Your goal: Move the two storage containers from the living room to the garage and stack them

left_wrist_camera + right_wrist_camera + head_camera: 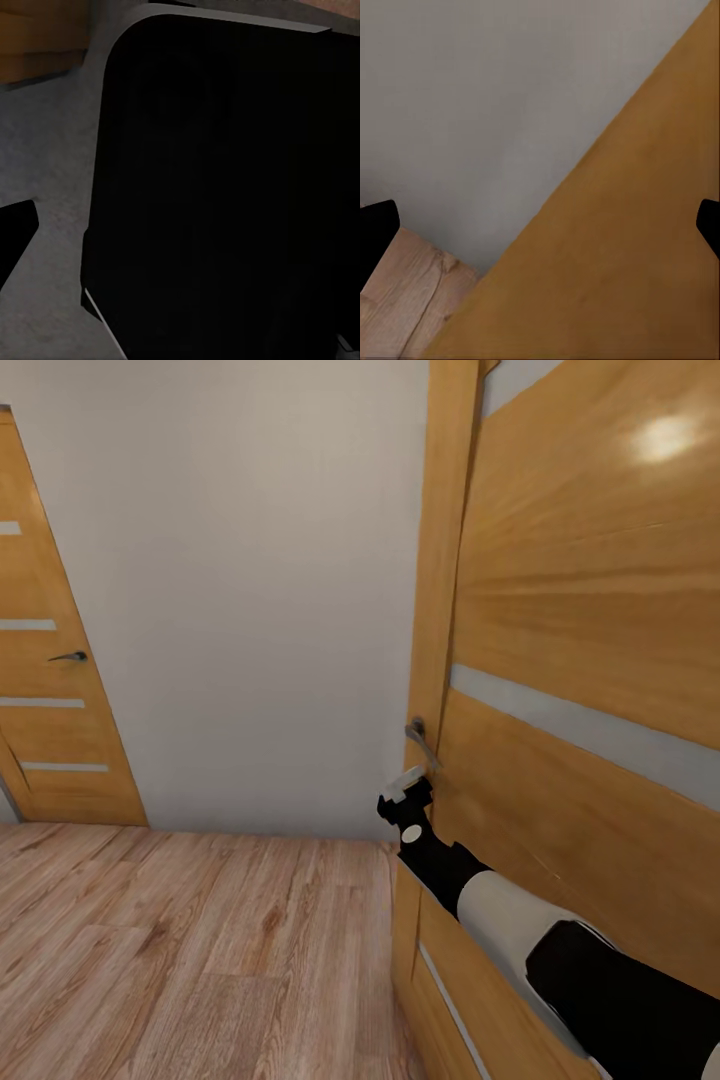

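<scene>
The two storage containers are out of view. I am in a narrow hallway with a light wood plank floor (180, 950) and bare grey walls. My right arm reaches forward to a wooden door (590, 660) on the right. My right gripper (405, 792) sits just below that door's metal lever handle (420, 740). In the right wrist view the right gripper (540, 232) is open, its dark fingertips (376, 232) far apart, with nothing between them. My left gripper (180, 247) hangs low against a dark part of my own body (225, 187), one fingertip (15, 232) showing at the edge.
A second wooden door (55, 700) with grey stripes and a lever handle (70, 656) stands shut at the far left. A plain grey wall (250, 590) closes the hallway ahead. Open plank floor lies to my left and front.
</scene>
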Tool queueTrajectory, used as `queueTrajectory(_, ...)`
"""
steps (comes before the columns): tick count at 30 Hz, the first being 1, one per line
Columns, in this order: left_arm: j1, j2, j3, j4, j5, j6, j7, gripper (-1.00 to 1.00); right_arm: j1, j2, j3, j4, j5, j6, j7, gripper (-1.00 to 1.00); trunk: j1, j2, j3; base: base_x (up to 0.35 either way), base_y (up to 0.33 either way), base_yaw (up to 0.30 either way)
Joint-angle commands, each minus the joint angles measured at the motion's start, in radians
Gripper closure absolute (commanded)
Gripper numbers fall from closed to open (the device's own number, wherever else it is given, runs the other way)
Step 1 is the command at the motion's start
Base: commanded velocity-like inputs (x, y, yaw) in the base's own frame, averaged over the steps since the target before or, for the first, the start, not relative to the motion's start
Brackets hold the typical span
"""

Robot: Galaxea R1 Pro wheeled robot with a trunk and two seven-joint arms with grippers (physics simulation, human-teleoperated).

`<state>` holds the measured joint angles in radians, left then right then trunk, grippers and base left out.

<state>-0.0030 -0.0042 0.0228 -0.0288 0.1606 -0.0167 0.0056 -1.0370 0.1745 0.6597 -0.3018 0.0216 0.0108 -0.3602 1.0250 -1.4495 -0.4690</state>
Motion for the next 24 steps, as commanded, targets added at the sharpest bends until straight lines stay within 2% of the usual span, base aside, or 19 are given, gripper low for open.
queueTrajectory(1, 0.0, 0.0, 0.002, 0.0, 0.007, -0.002, 0.001, -1.0, -0.001, 0.0, -0.004, 0.005, 0.0, 0.0, -0.008, -1.0, 0.0, -0.001, -0.001, 0.0, 0.0, 0.0)
queueTrajectory(5, 0.0, 0.0, 0.002, 0.0, 0.007, -0.002, 0.001, -1.0, -0.001, 0.0, -0.006, 0.008, 0.0, -0.003, -0.009, -1.0, 0.0, -0.001, -0.001, 0.0, 0.0, 0.0)
queueTrajectory(9, 0.0, 0.0, 0.002, 0.0, 0.007, -0.002, 0.001, -1.0, -0.001, -0.006, -0.034, 0.009, 0.001, -0.004, -0.009, -1.0, 0.0, -0.001, -0.001, 0.0, 0.0, 0.0)
queueTrajectory(13, 0.0, 0.0, 0.002, 0.0, 0.007, -0.002, 0.001, -1.0, -0.001, -0.071, -0.064, 0.006, 0.001, -0.006, -0.008, -1.0, 0.0, -0.001, -0.001, 0.0, 0.0, 0.0)
queueTrajectory(16, 0.0, 0.0, 0.002, 0.0, 0.007, -0.002, 0.001, -1.0, -0.001, -0.096, -0.068, 0.004, 0.001, -0.008, -0.008, -1.0, 0.0, -0.001, -0.001, 0.0, 0.0, 0.0)
queueTrajectory(18, 0.0, 0.0, 0.002, 0.0, 0.007, -0.002, 0.001, -1.0, -0.001, -0.122, -0.081, 0.003, 0.001, -0.009, -0.009, -1.0, 0.0, -0.001, -0.001, 0.0, 0.0, 0.0)
queueTrajectory(24, 0.0, 0.0, 0.002, 0.0, 0.007, -0.002, 0.0, -1.0, -0.001, -0.153, -0.131, 0.002, 0.001, -0.009, -0.008, -1.0, 0.0, -0.001, -0.001, 0.0, 0.0, 0.0)
